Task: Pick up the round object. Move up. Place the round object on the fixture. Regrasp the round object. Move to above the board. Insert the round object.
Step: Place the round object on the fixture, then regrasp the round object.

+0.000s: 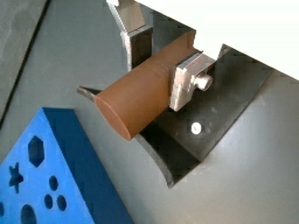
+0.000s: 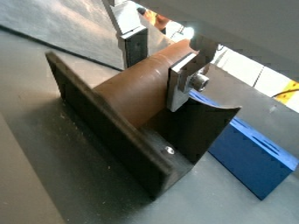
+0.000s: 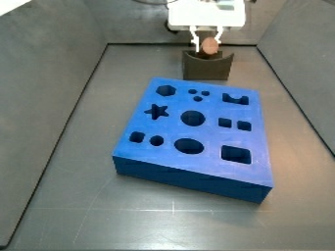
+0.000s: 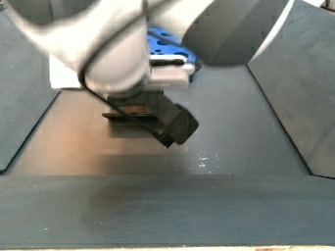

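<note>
The round object (image 1: 131,94) is a reddish-brown peg lying on its side in the curved notch of the dark fixture (image 1: 187,147). It shows the same way in a wrist view (image 2: 117,101). My gripper (image 1: 162,79) straddles the peg from above, and its silver fingers (image 1: 187,77) press the peg's two sides. In a side view the gripper (image 3: 206,43) hangs over the fixture (image 3: 207,67) at the far end, behind the blue board (image 3: 197,137). The board also shows in both wrist views (image 1: 47,175) (image 2: 251,153).
The grey floor is bounded by raised dark walls (image 3: 78,108) on both sides. In a side view the arm's white and grey body (image 4: 118,49) fills much of the upper part of the picture and hides part of the fixture; only a strip of the board (image 4: 164,41) shows.
</note>
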{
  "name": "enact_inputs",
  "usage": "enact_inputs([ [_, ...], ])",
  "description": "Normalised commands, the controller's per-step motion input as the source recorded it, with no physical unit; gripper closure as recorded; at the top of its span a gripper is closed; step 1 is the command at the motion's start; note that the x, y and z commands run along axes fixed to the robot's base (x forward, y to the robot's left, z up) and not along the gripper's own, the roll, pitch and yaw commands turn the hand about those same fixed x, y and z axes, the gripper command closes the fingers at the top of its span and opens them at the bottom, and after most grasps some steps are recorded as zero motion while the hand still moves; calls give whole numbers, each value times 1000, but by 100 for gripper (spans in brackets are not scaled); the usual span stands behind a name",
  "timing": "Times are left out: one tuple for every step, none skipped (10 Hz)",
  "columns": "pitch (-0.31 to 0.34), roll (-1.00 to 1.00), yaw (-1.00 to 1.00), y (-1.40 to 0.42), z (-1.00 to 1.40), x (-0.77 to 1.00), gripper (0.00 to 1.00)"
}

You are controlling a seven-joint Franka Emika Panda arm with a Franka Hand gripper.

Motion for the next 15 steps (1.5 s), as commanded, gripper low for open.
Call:
enact_inputs([
  [61, -485, -114, 136, -388, 87, 100],
  [25, -362, -121, 125, -385, 79, 100],
  [8, -274, -115, 118, -381, 80, 100],
  [0, 0, 0, 0, 0, 0, 0],
  [17, 46, -28, 0, 1000, 0, 0],
  [22, 52, -22, 2, 1000, -5, 0],
  [43, 73, -10, 2, 1000, -24, 0],
  [59, 105, 4, -5, 1000, -32, 0],
  [77, 114, 6, -5, 1000, -37, 0],
  [89, 112, 2, -6, 925, -45, 0],
  [94, 112, -6, -4, 761, -48, 0],
  [104, 113, -14, -4, 544, -40, 0],
  [104, 103, -18, -5, 379, -38, 0],
  [100, 98, -24, -2, 268, -35, 0],
  [77, 1000, 14, -1000, 668, -78, 0],
])
